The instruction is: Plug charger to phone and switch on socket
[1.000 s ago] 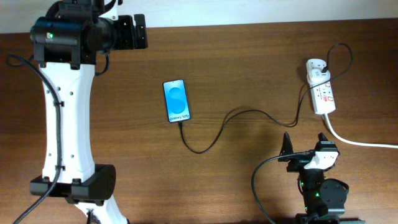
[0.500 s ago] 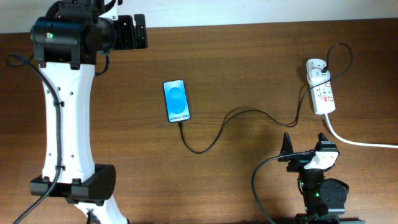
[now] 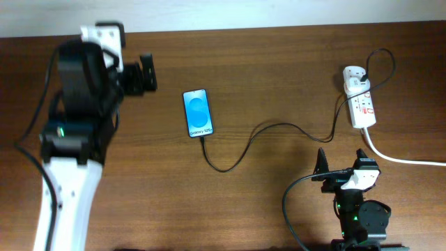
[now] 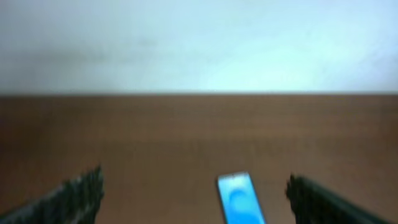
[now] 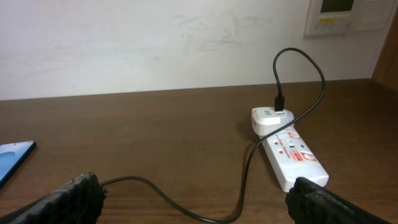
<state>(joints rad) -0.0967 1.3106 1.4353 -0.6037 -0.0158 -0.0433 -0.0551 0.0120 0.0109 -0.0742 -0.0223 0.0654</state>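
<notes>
The phone (image 3: 197, 112) lies screen up at the table's middle left, its blue screen lit. It also shows in the blurred left wrist view (image 4: 239, 198) and at the left edge of the right wrist view (image 5: 12, 159). The black charger cable (image 3: 258, 136) runs from the phone's lower end in a curve to the white socket strip (image 3: 360, 104) at the right, also in the right wrist view (image 5: 292, 154). My left gripper (image 3: 145, 75) is open, left of the phone. My right gripper (image 3: 343, 162) is open at the front right, below the strip.
The strip's thick white cord (image 3: 401, 158) runs off to the right edge. A white adapter (image 5: 271, 118) sits plugged in at the strip's far end. A pale wall stands behind the table's far edge.
My left arm has swung: its body moved down and left in the overhead view, and the gripper dropped slightly toward the phone. The right arm, phone, cable and strip have not moved.
</notes>
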